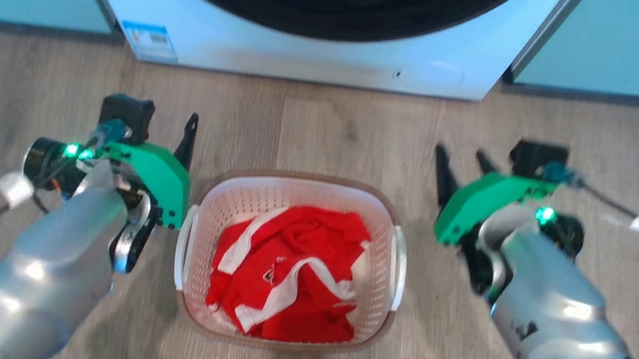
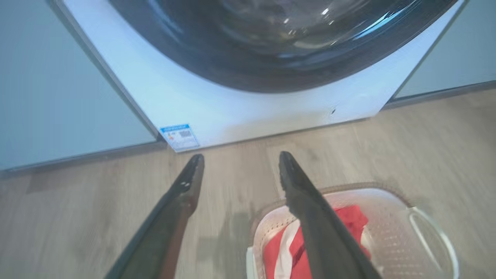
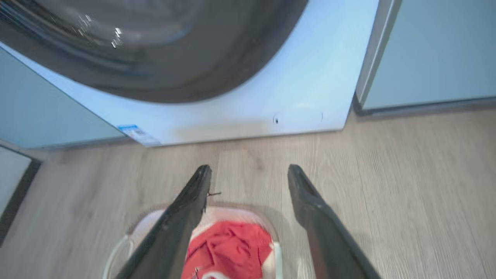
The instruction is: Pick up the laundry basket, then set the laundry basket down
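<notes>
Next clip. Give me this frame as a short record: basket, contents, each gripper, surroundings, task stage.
basket: laundry basket standing on the wooden floor
contents: crumpled red and white garment
surroundings: washing machine just beyond the basket
left gripper: left gripper open, holding nothing, at the basket's left side
right gripper: right gripper open, holding nothing, at the basket's right side, apart from it
task stage: basket not yet gripped or lifted
</notes>
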### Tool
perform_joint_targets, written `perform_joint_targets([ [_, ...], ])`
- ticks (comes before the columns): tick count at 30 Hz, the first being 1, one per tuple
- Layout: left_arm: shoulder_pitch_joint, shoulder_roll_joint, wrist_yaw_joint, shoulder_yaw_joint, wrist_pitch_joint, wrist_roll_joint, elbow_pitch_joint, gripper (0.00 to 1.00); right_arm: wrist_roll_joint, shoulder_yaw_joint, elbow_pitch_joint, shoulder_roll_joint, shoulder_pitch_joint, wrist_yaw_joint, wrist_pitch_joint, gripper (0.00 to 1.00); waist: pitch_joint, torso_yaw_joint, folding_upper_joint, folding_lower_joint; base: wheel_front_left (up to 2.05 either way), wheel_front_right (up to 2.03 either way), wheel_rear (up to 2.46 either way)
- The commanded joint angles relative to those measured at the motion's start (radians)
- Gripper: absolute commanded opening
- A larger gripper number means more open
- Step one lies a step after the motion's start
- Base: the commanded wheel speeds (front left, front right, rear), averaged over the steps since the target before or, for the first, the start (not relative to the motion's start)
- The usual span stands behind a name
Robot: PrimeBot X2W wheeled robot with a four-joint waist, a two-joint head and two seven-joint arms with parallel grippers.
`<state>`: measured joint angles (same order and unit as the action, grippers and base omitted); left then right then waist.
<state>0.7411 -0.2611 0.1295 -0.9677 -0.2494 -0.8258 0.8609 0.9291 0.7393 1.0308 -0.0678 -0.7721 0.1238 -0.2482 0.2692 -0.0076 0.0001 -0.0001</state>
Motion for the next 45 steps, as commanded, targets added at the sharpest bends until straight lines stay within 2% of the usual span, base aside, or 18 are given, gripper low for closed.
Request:
perform_joint_targets([
  [1, -0.056, -0.06, 0.032, 0.101, -0.012, 0.058, -0.11, 1.0, -0.076, -0.084, -0.076, 0.017, 0.011, 0.007, -0.013, 1.0, -0.055, -0.021, -0.0001, 0.0001, 0.0, 0.0, 0.0],
  [5, -0.189, -0.092, 0.082, 0.27, -0.012, 0.193, -0.34, 1.0, -0.252, -0.278, -0.279, 0.017, 0.116, 0.007, -0.013, 1.0, -0.096, -0.027, -0.0001, 0.0001, 0.0, 0.0, 0.0],
  [6, -0.189, -0.092, 0.082, 0.27, -0.012, 0.193, -0.34, 1.0, -0.252, -0.278, -0.279, 0.017, 0.116, 0.007, -0.013, 1.0, -0.096, -0.027, -0.0001, 0.0001, 0.0, 0.0, 0.0],
  [9, -0.289, -0.077, 0.091, 0.391, -0.012, 0.262, -0.487, 1.0, -0.33, -0.351, -0.433, 0.017, 0.217, 0.007, -0.013, 1.0, -0.124, -0.03, -0.0001, 0.0001, 0.0, 0.0, 0.0],
  [15, -0.458, -0.034, 0.077, 0.558, -0.012, 0.424, -0.712, 1.0, -0.406, -0.42, -0.653, 0.017, 0.353, 0.007, -0.013, 1.0, -0.164, -0.045, -0.0001, 0.0001, 0.0, 0.0, 0.0],
  [16, -0.512, -0.015, 0.064, 0.597, -0.012, 0.467, -0.766, 1.0, -0.43, -0.437, -0.72, 0.017, 0.389, 0.007, -0.013, 1.0, -0.171, -0.048, -0.0001, 0.0001, 0.0, 0.0, 0.0],
  [21, -0.63, 0.046, 0.026, 0.676, -0.012, 0.543, -0.857, 1.0, -0.477, -0.468, -0.852, 0.017, 0.491, 0.007, -0.013, 1.0, -0.195, -0.048, -0.0001, 0.0001, 0.0, 0.0, 0.0],
  [24, -0.688, 0.088, -0.002, 0.72, -0.012, 0.566, -0.89, 1.0, -0.492, -0.486, -0.896, 0.017, 0.546, 0.007, -0.013, 1.0, -0.204, -0.047, -0.0001, 0.0001, 0.0, 0.0, 0.0],
  [29, -0.768, 0.158, -0.072, 0.779, -0.012, 0.582, -0.912, 1.0, -0.52, -0.494, -0.931, 0.017, 0.615, 0.007, -0.013, 1.0, -0.216, -0.046, -0.0001, 0.0001, 0.0, 0.0, 0.0],
  [34, -0.807, 0.192, -0.116, 0.819, -0.012, 0.637, -0.928, 1.0, -0.526, -0.484, -0.936, 0.017, 0.664, 0.007, -0.013, 1.0, -0.226, -0.041, -0.0001, 0.0001, 0.0, 0.0, 0.0],
  [45, -0.805, 0.209, -0.138, 0.835, -0.012, 0.726, -0.961, 1.0, -0.563, -0.482, -0.952, 0.018, 0.675, 0.007, -0.014, 1.0, -0.22, -0.032, -0.0001, 0.0001, 0.0, 0.0, 0.0],
])
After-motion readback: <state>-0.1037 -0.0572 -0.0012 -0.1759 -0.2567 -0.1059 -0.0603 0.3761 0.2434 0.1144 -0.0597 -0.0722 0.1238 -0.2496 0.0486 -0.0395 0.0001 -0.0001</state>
